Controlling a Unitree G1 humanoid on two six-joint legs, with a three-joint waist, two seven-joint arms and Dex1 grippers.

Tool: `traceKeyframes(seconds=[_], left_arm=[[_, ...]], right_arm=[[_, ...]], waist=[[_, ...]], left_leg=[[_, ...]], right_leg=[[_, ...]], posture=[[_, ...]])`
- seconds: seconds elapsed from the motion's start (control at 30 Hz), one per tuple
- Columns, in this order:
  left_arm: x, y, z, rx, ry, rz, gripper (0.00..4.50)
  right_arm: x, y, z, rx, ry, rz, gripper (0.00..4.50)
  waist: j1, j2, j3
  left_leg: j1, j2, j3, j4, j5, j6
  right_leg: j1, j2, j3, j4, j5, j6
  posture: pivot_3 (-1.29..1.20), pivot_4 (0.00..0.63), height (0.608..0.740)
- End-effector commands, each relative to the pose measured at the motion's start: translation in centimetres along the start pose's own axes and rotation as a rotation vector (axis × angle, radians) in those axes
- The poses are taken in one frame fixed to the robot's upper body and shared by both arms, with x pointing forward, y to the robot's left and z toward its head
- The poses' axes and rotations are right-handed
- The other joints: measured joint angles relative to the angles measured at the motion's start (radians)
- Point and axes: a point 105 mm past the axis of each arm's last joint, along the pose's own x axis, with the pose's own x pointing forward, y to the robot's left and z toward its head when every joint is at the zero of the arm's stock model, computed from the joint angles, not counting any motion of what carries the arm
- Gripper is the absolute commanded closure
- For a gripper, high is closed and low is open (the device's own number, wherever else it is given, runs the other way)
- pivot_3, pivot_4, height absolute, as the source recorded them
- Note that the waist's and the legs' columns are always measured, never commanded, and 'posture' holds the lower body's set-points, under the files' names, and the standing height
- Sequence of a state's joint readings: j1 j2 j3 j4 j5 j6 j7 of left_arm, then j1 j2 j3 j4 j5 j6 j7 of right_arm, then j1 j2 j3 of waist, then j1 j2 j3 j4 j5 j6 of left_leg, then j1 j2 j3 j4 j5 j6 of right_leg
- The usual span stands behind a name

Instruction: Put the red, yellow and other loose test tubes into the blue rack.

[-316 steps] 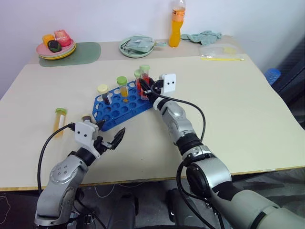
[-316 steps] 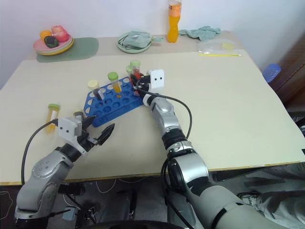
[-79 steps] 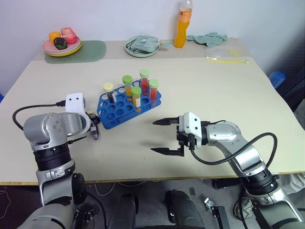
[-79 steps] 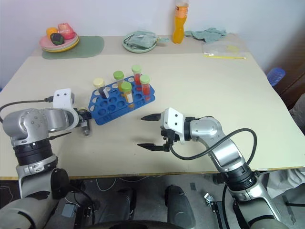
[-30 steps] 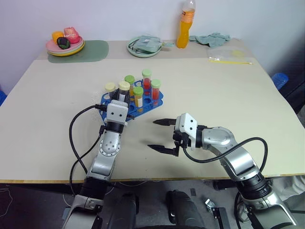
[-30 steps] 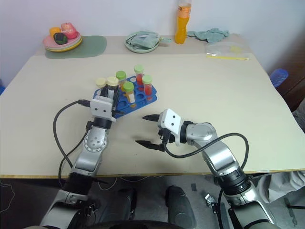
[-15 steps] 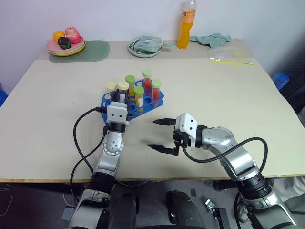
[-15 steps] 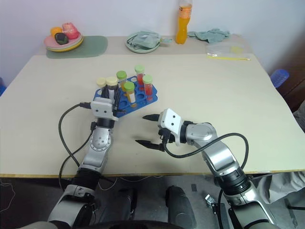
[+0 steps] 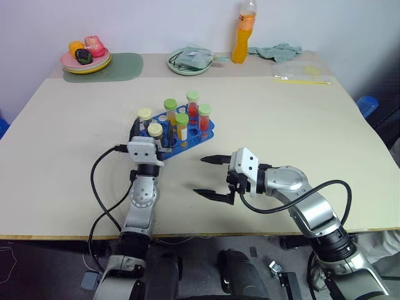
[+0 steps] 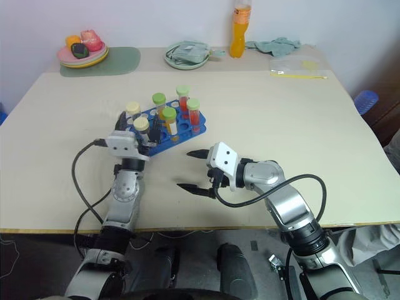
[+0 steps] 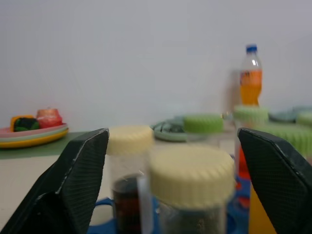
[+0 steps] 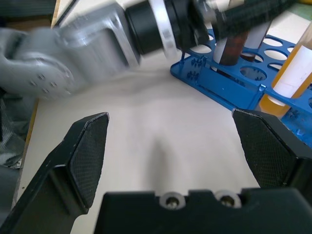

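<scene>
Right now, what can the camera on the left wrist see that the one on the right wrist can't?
Left wrist alone: the orange drink bottle, a plate of food, the tubes' cream caps and a green cap. Right wrist alone: bare table and the left arm reaching to the blue rack. Both: the rack with tubes standing in it, seen between wide-open fingers.

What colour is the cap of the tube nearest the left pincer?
Cream cap, clearest in the left wrist view.
</scene>
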State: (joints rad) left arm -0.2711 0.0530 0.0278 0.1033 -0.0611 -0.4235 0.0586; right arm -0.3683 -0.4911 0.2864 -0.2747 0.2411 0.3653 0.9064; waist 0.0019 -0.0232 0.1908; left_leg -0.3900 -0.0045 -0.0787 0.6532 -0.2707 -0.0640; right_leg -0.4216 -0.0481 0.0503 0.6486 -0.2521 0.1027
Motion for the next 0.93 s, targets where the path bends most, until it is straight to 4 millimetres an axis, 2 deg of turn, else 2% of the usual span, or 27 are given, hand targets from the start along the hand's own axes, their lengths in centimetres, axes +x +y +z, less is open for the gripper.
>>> traceKeyframes(seconds=[0.03,0.1,0.2,0.23,0.3,0.4,0.47,0.6,0.73,0.93], left_arm=[[0.3,2.2,5.1,-0.092,-0.091,0.023,0.07],[-0.4,3.2,6.8,-0.093,-0.07,-0.026,0.07],[-2.1,5.2,7.7,-0.003,0.037,-0.118,0.07],[-2.6,5.6,7.6,0.041,0.076,-0.147,0.07],[-4.0,7.8,7.3,0.117,0.18,-0.151,0.07],[-6.5,10.7,6.5,0.217,0.366,-0.159,0.07],[-7.9,11.9,6.0,0.275,0.465,-0.2,0.07],[-8.6,13.0,5.4,0.293,0.534,-0.198,0.07],[-9.0,13.6,5.0,0.299,0.553,-0.181,0.07],[-10.0,13.6,4.0,0.278,0.59,-0.166,0.07]], right_arm=[[-0.9,-0.3,1.3,-0.034,-0.037,-0.007,0.0],[-1.6,-1.3,1.3,-0.005,-0.043,-0.04,0.0],[-3.3,-3.2,1.3,0.022,-0.034,-0.111,0.0],[-4.1,-3.9,1.0,0.025,-0.02,-0.141,0.0],[-5.8,-5.6,0.2,0.026,0.02,-0.225,0.0],[-9.9,-9.0,-0.9,0.049,0.067,-0.406,0.0],[-12.0,-10.3,-1.4,0.068,0.086,-0.479,0.0],[-13.5,-10.5,-2.5,0.052,0.133,-0.487,0.0],[-14.3,-10.5,-3.4,0.059,0.159,-0.492,0.0],[-13.5,-10.2,-3.5,0.052,0.167,-0.459,0.0]], waist=[[-0.005,0.0,0.0],[-0.013,0.0,0.0],[-0.019,0.001,0.0],[-0.019,0.001,0.0],[-0.019,0.001,0.0],[-0.017,0.0,0.0],[-0.015,0.001,0.001],[-0.016,0.001,0.001],[-0.02,0.001,0.001],[-0.021,0.001,0.001]], left_leg=[[0.0,0.0,0.0,0.0,0.0,0.0],[0.0,0.0,0.0,0.0,0.0,0.0],[0.001,0.001,0.0,0.0,0.0,0.0],[0.001,0.001,0.0,-0.001,0.0,0.0],[0.001,0.001,0.0,0.0,0.0,0.0],[0.001,0.001,0.001,0.0,0.0,0.001],[0.001,0.001,0.001,-0.001,-0.001,0.001],[0.001,0.001,0.001,-0.001,-0.001,0.001],[0.001,0.001,0.001,-0.001,-0.001,0.001],[0.002,0.002,0.002,-0.002,-0.001,0.001]], right_leg=[[0.0,0.0,0.0,0.0,0.0,0.0],[0.0,0.0,0.0,0.001,0.0,0.0],[0.0,0.001,0.0,0.001,0.0,0.0],[0.0,0.001,0.0,0.001,0.0,0.0],[0.0,0.001,0.0,0.001,0.0,0.0],[0.001,0.001,0.0,0.0,0.0,-0.001],[0.001,0.001,0.0,0.0,-0.001,-0.001],[0.001,0.001,0.0,-0.001,-0.001,-0.001],[0.001,0.001,0.0,-0.001,-0.001,-0.001],[0.001,0.001,0.001,-0.001,-0.001,-0.001]], posture=[[0.0,0.15,0.74],[0.0,0.15,0.74],[0.0,0.15,0.74],[0.0,0.15,0.74],[0.0,0.15,0.74],[0.0,0.15,0.74],[0.0,0.15,0.74],[0.0,0.15,0.74],[0.0,0.15,0.74],[0.0,0.15,0.74]])
